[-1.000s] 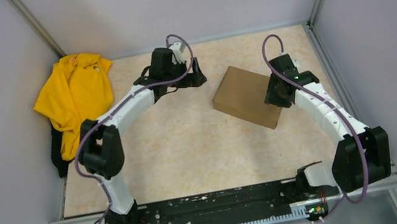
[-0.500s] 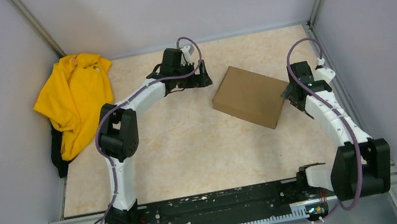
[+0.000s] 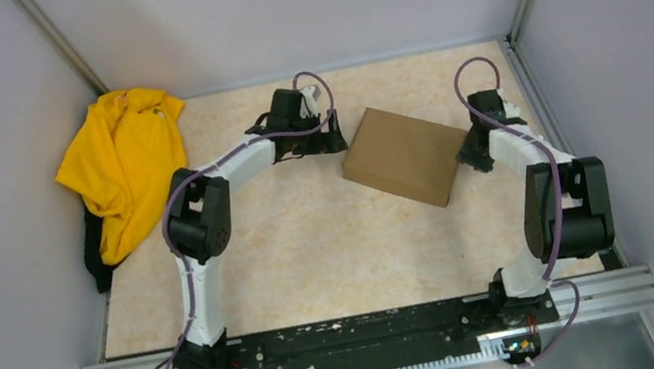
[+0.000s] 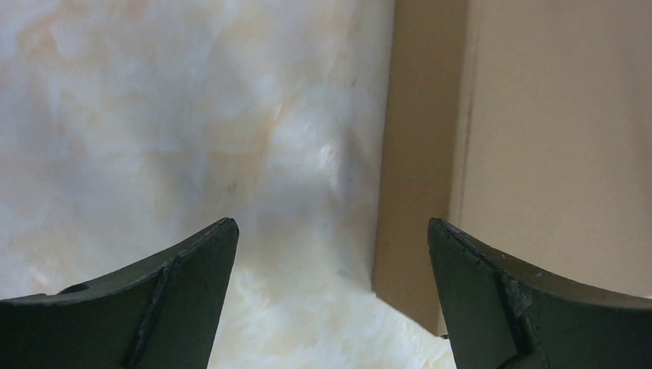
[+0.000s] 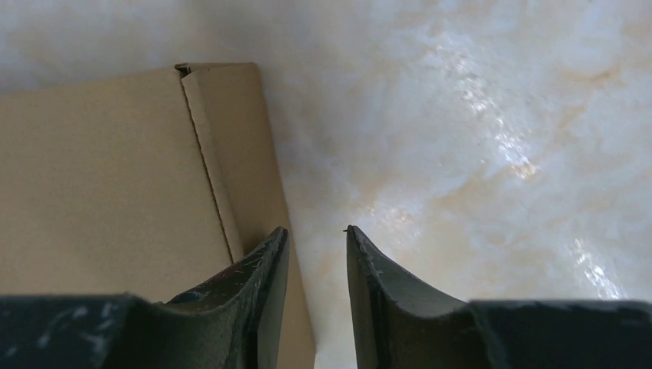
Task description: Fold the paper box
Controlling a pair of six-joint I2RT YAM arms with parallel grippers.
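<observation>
Looking down from the top view, you have the shallow brown cardboard paper box [image 3: 402, 153] lying closed on the pale marbled surface [image 3: 294, 251], right of centre. Its long axis slants from far-left to near-right. Your left hand [image 3: 333, 136] sits just beside one short end and your right hand [image 3: 470, 154] is at the other, so neither is clearly nearer. The crumpled yellow cloth garment [image 3: 121, 160] lies well apart, far left. Whether every tab is tucked is hidden from here.

In the left wrist view, your left hand [image 4: 332, 224] is spread wide around bare surface. The box lies to its right, cut off by the frame.

In the right wrist view, your right hand [image 5: 315, 231] is narrowly parted with nothing between the fingers. The box lies to its left, and one finger overlaps the side wall; you cannot tell whether they touch.
</observation>
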